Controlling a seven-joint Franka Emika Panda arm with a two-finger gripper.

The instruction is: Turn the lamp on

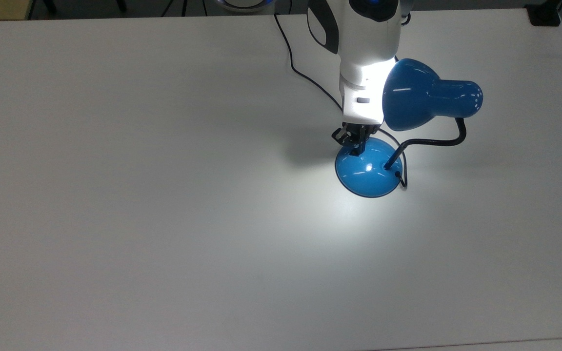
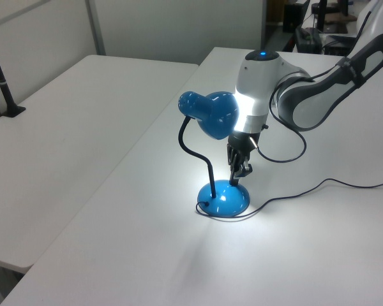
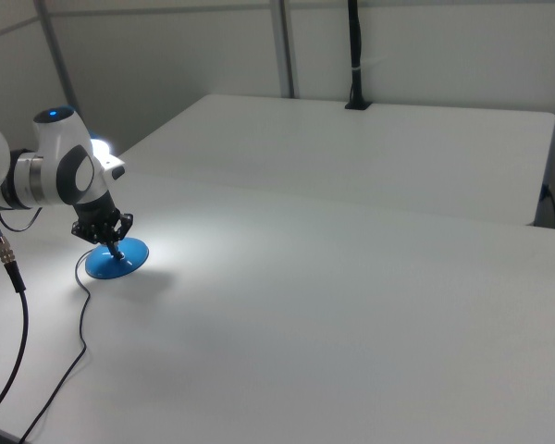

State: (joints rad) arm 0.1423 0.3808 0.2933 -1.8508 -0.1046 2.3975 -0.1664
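While the lamp (image 1: 408, 122) glows, its cord (image 2: 319, 187) crosses the table (image 1: 139, 195).

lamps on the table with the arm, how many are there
1. The lamp stands toward the top view's right, its shade lit and casting light onto the white table, with the gripper at its base. Nothing else there looks like a lamp.

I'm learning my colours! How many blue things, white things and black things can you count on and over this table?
Blue: 1, the glossy blue desk lamp
White: 2, the white robot arm and the white table
Black: 2, the thin black cord and the small black pincer
Total: 5
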